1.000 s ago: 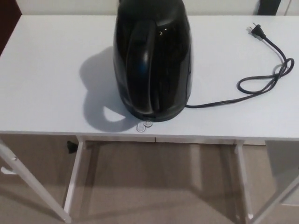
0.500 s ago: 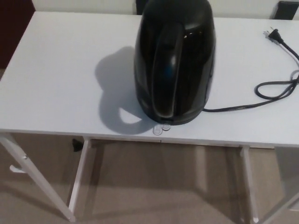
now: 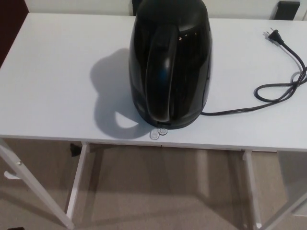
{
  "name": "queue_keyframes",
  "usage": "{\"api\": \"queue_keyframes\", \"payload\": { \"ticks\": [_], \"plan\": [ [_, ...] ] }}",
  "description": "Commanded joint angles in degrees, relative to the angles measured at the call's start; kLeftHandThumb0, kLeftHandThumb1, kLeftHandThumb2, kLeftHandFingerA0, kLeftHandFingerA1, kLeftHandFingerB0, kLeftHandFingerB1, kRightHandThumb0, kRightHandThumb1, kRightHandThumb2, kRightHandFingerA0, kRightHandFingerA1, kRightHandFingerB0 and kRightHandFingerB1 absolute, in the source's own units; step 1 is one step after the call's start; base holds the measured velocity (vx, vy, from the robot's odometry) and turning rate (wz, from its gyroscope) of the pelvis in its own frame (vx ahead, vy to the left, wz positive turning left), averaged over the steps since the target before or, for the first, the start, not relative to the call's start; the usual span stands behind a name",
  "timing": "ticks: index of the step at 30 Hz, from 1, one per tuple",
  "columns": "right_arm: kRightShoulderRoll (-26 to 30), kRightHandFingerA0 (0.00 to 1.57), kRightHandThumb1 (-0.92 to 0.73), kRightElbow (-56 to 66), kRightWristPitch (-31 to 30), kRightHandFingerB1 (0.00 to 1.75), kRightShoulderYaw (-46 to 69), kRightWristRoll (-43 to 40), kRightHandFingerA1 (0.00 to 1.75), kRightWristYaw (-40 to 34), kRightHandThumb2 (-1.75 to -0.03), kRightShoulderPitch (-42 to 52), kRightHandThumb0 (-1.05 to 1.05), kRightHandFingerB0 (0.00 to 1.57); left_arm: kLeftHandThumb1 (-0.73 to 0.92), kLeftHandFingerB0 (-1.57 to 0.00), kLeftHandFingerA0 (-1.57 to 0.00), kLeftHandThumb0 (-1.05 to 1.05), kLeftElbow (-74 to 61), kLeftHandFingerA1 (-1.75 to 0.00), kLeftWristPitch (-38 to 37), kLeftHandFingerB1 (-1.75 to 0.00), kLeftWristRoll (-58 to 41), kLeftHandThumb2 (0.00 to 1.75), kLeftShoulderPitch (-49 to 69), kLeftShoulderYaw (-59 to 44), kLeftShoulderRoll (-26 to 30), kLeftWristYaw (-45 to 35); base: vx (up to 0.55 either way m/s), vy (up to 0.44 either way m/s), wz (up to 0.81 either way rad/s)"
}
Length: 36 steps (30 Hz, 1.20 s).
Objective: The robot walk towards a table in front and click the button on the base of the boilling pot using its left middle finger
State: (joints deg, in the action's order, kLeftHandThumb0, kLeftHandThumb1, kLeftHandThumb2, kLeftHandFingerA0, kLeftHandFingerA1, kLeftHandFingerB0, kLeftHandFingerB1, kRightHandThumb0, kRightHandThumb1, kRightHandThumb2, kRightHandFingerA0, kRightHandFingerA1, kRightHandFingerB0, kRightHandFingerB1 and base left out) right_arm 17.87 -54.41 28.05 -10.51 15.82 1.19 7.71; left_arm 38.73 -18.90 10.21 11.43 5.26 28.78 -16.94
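Observation:
A glossy black kettle [image 3: 170,62] stands on the white table [image 3: 57,72], its handle facing me. At the foot of its base, near the table's front edge, a small clear button tab [image 3: 159,132] sticks out. A black power cord [image 3: 273,91] runs from the base to the right and ends in an unplugged plug [image 3: 272,34]. Only a dark tip of my left hand shows in the head view, at the bottom left edge.
White table legs [image 3: 79,177] and slanted braces [image 3: 29,182] stand over beige carpet below the front edge. A dark red panel [image 3: 9,24] sits at the far left. Dark objects [image 3: 288,9] lie behind the table at the back right.
The whole picture has shifted sideways between frames, so the camera moved. The kettle, cord and table keep the same places relative to one another.

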Motion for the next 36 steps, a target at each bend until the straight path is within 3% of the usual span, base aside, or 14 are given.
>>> {"api": "queue_keyframes", "payload": {
  "ticks": [1,14,15,19,22,23,26,28,29,30,32,33,34,36],
  "plan": [
    [0.3,0.71,-0.52,-0.6,0.6,0.52,0.8,-0.6,0.57,-0.3,-0.82,-0.3,-0.53,0.52,0.42,-0.37,-0.49,-0.41,-7.7,-0.45,-3.0,-0.41,1.3,0.65,4.0,0.5,-0.7,2.0,0.0,0.0,0.0],
    [-0.8,0.79,-0.64,1.2,2.4,0.39,2.0,-1.1,0.43,-2.3,-0.6,0.2,-0.46,0.6,0.67,-0.08,-0.15,-0.7,-41.3,-0.39,-16.7,-0.37,32.9,0.9,5.0,24.4,4.1,2.3,0.0,0.0,0.0],
    [-0.8,0.79,-0.64,2.0,1.7,0.38,1.9,-0.7,0.43,-2.8,-0.6,0.2,-0.45,0.59,0.53,0.0,0.0,-0.34,-44.0,-0.47,-17.2,-0.48,35.6,1.08,2.6,27.1,3.4,0.5,0.0,0.0,0.0],
    [-0.6,0.77,-0.64,2.6,1.7,0.38,1.9,-0.5,0.43,-2.8,-0.6,0.5,-0.43,0.58,0.67,-0.06,-0.1,-0.72,-46.8,-0.4,-16.7,-0.33,36.8,0.94,0.8,30.1,2.6,-0.4,0.0,0.0,0.0],
    [-0.2,0.67,-0.63,2.3,2.9,0.38,2.8,-2.3,0.41,-0.4,-0.6,0.2,-0.41,0.55,0.53,0.0,0.0,-0.32,-50.9,-0.47,-15.9,-0.48,39.4,1.04,-3.0,32.0,1.1,-0.7,0.0,0.0,0.0],
    [-0.1,0.67,-0.64,2.3,2.9,0.38,2.7,-2.4,0.41,0.1,-0.6,0.1,-0.43,0.54,0.71,-0.08,-0.14,-0.54,-51.7,-0.27,-15.3,-0.26,39.6,0.61,-3.7,32.2,1.0,-1.3,0.0,0.0,0.0],
    [0.4,0.62,-0.46,-0.1,5.0,0.5,3.6,-3.4,0.55,1.3,-0.82,-1.9,-0.61,0.49,0.54,0.0,0.0,-0.29,-51.8,-0.48,-14.8,-0.48,39.9,1.02,-10.3,31.3,-0.7,1.2,0.0,0.0,0.0],
    [0.1,0.69,-0.56,-0.3,5.0,0.38,3.9,-3.4,0.42,0.8,-0.59,-2.5,-0.58,0.58,0.52,0.0,0.0,-0.29,-51.3,-0.48,-14.8,-0.48,40.4,1.01,-12.1,30.9,-0.8,3.1,0.0,0.0,0.0],
    [0.0,0.66,-0.62,0.2,2.8,0.38,3.8,-2.8,0.4,0.2,-0.6,-3.4,-0.61,0.59,0.61,-0.13,-0.18,-0.45,-50.3,-0.28,-14.7,-0.27,39.6,0.59,-13.9,30.2,-0.9,4.2,0.0,0.0,0.0],
    [0.2,0.6,-0.59,0.1,3.7,0.39,3.3,-1.7,0.41,-0.7,-0.65,-3.2,-0.66,0.55,0.54,0.0,0.0,-0.28,-50.8,-0.48,-13.9,-0.48,39.3,1.01,-14.5,29.9,-0.7,3.4,0.0,0.0,0.0],
    [0.8,0.76,-0.67,-0.1,6.8,0.41,2.8,-0.5,0.45,-1.8,-0.62,-2.4,-0.52,0.68,0.54,0.0,0.0,-0.28,-51.4,-0.49,-12.9,-0.48,39.5,1.02,-15.9,28.9,-0.1,3.2,0.0,0.0,0.0],
    [0.9,0.8,-0.67,0.4,5.3,0.42,2.6,0.3,0.45,-2.6,-0.62,-2.7,-0.51,0.68,0.63,-0.1,-0.12,-0.44,-51.1,-0.27,-12.2,-0.23,40.1,0.61,-16.9,28.7,0.1,3.2,0.0,0.0,0.0],
    [0.8,0.77,-0.65,1.7,2.7,0.39,2.6,0.4,0.42,-2.7,-0.59,-2.3,-0.48,0.6,0.53,0.0,0.0,-0.28,-50.3,-0.48,-12.2,-0.48,41.2,1.01,-17.8,28.1,0.3,5.2,0.0,0.0,0.0],
    [0.7,0.72,-0.65,1.9,2.5,0.39,2.7,0.1,0.41,-2.2,-0.6,-2.3,-0.45,0.59,0.51,0.0,0.0,-0.29,-49.9,-0.48,-11.4,-0.48,40.6,0.99,-17.9,27.8,0.2,5.5,0.0,0.0,0.0]
  ]
}}
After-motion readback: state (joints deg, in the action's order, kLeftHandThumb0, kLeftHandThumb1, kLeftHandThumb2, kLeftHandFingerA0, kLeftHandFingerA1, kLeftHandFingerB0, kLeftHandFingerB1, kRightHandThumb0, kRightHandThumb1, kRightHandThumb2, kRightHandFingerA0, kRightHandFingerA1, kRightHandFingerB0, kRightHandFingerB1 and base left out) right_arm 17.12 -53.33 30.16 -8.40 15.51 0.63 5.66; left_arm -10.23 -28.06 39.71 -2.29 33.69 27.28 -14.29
